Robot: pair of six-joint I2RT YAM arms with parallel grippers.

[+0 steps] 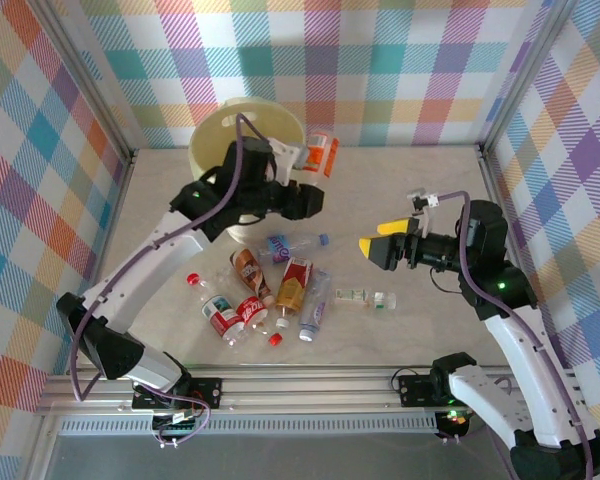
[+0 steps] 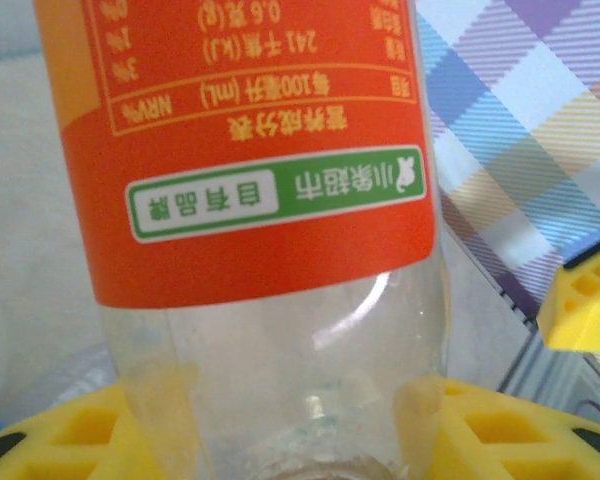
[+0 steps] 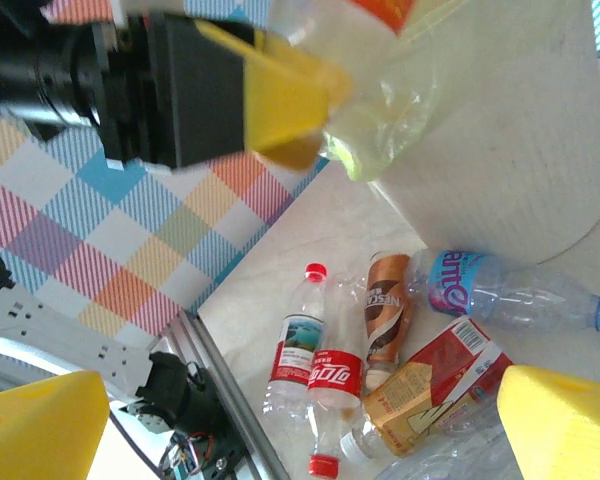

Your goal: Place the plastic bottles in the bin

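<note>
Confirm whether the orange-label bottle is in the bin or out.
Out: the left fingers grip the orange-label bottle beside the bin, just outside its right rim.

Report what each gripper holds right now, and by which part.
Left gripper: the orange-labelled bottle, pinched on its clear section just past the label. Right gripper: open, holding nothing.

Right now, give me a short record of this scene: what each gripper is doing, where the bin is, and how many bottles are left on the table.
bin: large round pale-yellow plastic bin, far side of the table, left of centre
left gripper: shut on an orange-labelled clear plastic bottle, at the bin's right rim
right gripper: open, empty
loose bottles: about seven, lying between the arms
</note>
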